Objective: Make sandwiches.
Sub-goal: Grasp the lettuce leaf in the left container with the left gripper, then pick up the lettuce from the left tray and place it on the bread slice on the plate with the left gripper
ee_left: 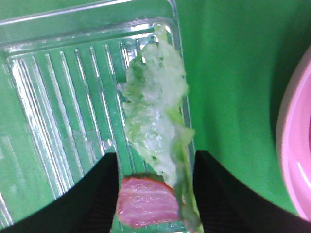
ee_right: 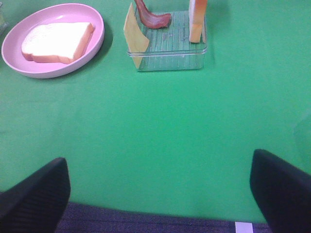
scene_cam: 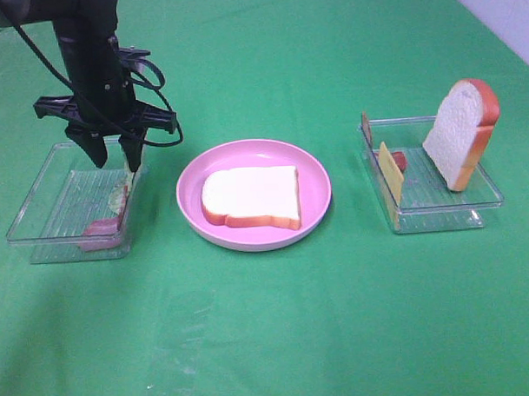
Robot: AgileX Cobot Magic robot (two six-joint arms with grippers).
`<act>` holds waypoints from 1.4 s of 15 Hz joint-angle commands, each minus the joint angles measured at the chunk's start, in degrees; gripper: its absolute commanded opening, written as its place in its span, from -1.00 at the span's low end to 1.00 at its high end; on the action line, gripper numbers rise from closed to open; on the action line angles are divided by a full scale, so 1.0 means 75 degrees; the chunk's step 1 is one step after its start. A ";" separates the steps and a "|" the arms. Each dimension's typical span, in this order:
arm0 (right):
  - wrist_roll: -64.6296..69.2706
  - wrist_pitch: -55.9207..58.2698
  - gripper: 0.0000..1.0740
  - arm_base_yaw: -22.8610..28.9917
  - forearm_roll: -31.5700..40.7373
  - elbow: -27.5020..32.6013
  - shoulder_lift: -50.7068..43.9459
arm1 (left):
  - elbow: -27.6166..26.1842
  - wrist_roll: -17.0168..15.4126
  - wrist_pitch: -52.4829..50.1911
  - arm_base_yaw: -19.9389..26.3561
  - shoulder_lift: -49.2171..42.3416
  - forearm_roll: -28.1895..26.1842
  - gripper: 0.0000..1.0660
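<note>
lettuce [ee_left: 155, 111] stands between the left pincer's [ee_left: 155, 161] fingers in the tray [ee_left: 58, 97], whether clenched i cannot tell.

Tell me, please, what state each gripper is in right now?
Left gripper: open, jaws either side of the lettuce, not yet clamped on it.
Right gripper: open, holding nothing.

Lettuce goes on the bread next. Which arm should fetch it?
Left. The left gripper straddles the lettuce in the clear tray, beside the pink plate. The right gripper hangs open over the green cloth, far from that tray.
</note>
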 commanded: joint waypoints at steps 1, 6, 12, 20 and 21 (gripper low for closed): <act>-0.0038 -0.0061 0.78 0.0000 0.0023 0.0023 -0.0122 | -0.0015 -0.0115 0.0328 -0.0023 0.0008 -0.0206 -0.23; -0.0038 -0.0061 0.78 0.0000 0.0023 0.0023 -0.0122 | -0.0015 -0.0115 0.0222 -0.0023 0.0008 -0.0626 -0.34; -0.0038 -0.0061 0.78 0.0000 0.0023 0.0023 -0.0122 | -0.0015 -0.0031 0.0031 -0.0023 0.0008 -0.0619 -1.00; -0.0038 -0.0061 0.78 0.0000 0.0023 0.0023 -0.0122 | -0.0015 -0.0092 -0.0015 -0.0038 -0.0649 -0.0588 -1.00; -0.0038 -0.0061 0.78 0.0000 0.0023 0.0023 -0.0122 | -0.0015 -0.0183 0.0008 -0.0038 -0.0863 -0.0481 -1.00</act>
